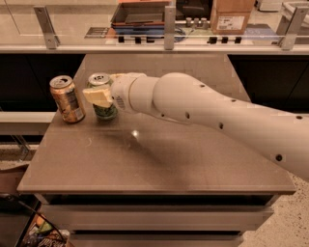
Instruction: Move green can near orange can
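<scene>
The green can [106,112] stands upright on the brown table [159,159] near its back left corner. The orange can [67,99] stands upright just to its left, a small gap between them. My gripper [101,86] reaches in from the right and is opening around the green can, one cream finger [99,96] across its front and the other behind it. The can's base rests on the table.
My white arm [217,120] crosses the table from the right edge. Behind the table runs a counter with a glass rail [166,46], a dark tray [140,14] and a cardboard box [231,17]. The table's left edge is close to the orange can.
</scene>
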You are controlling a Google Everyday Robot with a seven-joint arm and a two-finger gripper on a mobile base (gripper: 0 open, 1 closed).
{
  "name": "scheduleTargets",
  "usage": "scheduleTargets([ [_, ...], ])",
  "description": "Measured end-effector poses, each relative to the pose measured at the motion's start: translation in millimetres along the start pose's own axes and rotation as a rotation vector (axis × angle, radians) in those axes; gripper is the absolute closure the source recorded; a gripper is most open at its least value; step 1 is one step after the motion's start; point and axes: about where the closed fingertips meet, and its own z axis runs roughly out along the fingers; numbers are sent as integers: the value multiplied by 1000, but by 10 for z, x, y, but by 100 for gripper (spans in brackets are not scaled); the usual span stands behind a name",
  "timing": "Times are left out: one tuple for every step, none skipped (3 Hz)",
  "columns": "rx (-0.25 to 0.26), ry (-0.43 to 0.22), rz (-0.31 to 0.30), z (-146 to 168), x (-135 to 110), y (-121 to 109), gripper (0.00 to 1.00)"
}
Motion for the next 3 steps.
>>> scheduleTargets([
  [-3, -1, -3, 5, -16, 23, 5],
  [-4, -1, -5, 8, -22, 32, 0],
  [-4, -1, -5, 8, -22, 32, 0],
])
